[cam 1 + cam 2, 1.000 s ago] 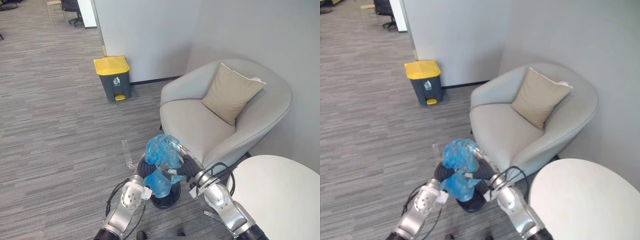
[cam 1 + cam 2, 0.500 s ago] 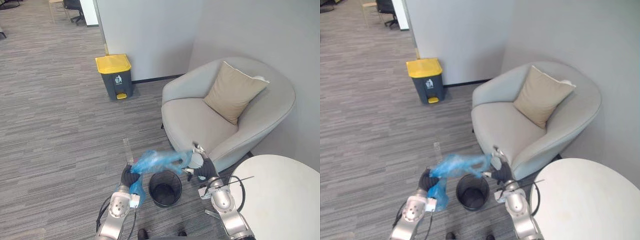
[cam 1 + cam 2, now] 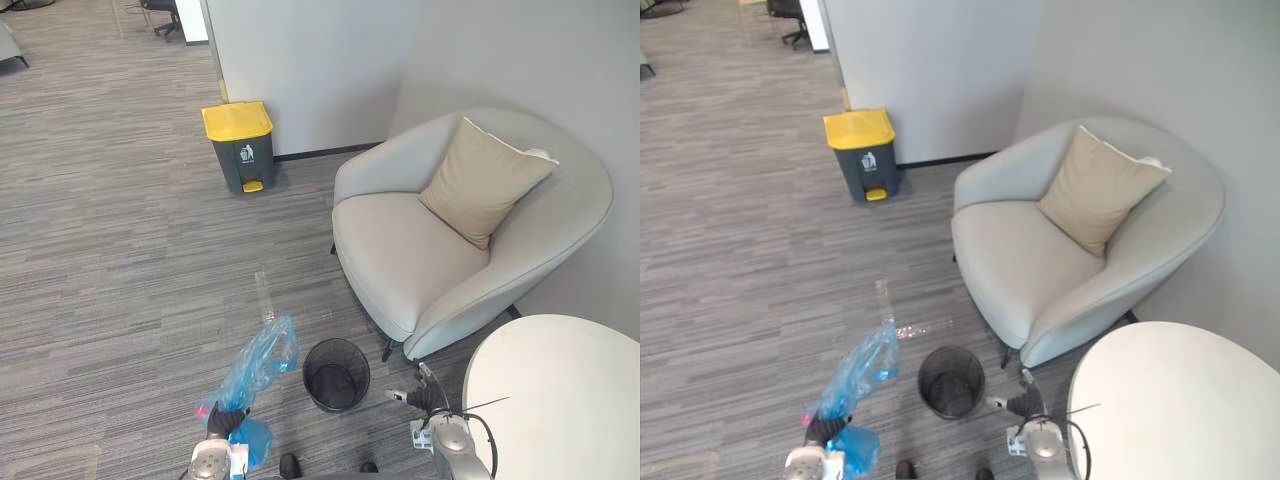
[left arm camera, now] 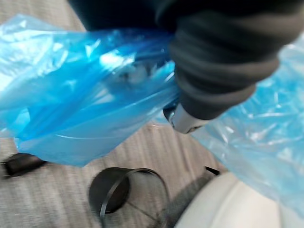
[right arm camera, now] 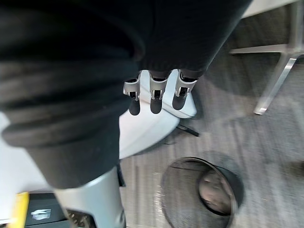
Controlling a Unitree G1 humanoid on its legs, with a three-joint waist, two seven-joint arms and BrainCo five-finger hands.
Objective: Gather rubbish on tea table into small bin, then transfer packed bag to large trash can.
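Note:
A blue plastic bag (image 3: 262,362) hangs clear of the floor, to the left of the small black mesh bin (image 3: 336,373). My left hand (image 3: 228,421) is shut on the bag's lower bunched part, and the blue film (image 4: 85,99) wraps round its curled fingers in the left wrist view. My right hand (image 3: 415,392) is low, just right of the bin, between the bin and the round white tea table (image 3: 560,400). Its fingers (image 5: 154,97) are straight and hold nothing. The large grey trash can with a yellow lid (image 3: 240,140) stands by the far wall.
A light grey armchair (image 3: 420,250) with a tan cushion (image 3: 485,180) stands right of the bin, against the wall. A clear plastic piece (image 3: 263,297) lies on the carpet between the bin and the trash can. Open carpet stretches to the left.
The bag has come out of the bin. My right hand has let go of it and drawn back to the right. My left hand has carried it left and pulled back. The camera has shifted.

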